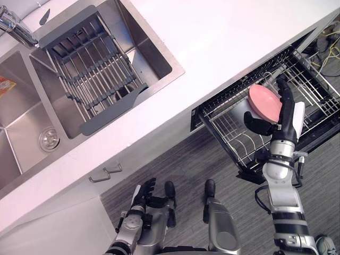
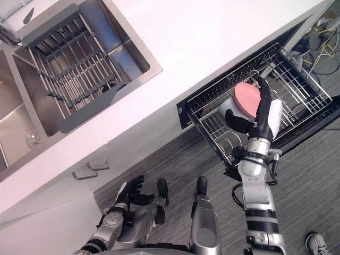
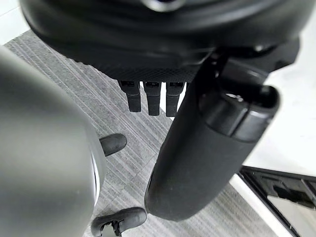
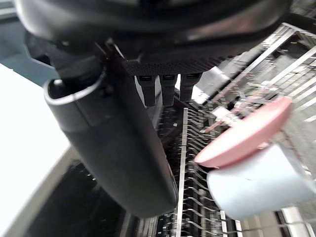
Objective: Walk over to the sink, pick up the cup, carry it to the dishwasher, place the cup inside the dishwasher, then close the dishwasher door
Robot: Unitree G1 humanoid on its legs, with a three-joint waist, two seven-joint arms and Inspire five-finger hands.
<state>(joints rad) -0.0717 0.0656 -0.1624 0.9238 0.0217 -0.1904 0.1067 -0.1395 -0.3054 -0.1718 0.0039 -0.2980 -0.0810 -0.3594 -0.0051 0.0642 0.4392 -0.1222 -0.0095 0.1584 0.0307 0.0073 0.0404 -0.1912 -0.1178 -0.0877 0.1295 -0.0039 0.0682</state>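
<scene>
The cup (image 1: 264, 102), pale with a separate pink dish against it, lies on its side in the pulled-out wire rack (image 1: 228, 130) of the dishwasher below the white counter. My right hand (image 1: 284, 114) is raised right beside it, fingers straight and thumb out in front of the cup's body. In the right wrist view a gap separates the thumb (image 4: 118, 148) from the cup (image 4: 256, 173), which rests on the rack wires. My left hand (image 1: 142, 195) hangs low by my side with relaxed fingers and holds nothing.
A steel double sink (image 1: 32, 111) with a grey drying rack (image 1: 90, 69) and a faucet (image 1: 16, 26) lies to the left in the white counter (image 1: 223, 37). A cabinet handle (image 1: 105, 174) sits below it. A shoe (image 2: 317, 242) and loose cables (image 1: 329, 48) are on the grey floor.
</scene>
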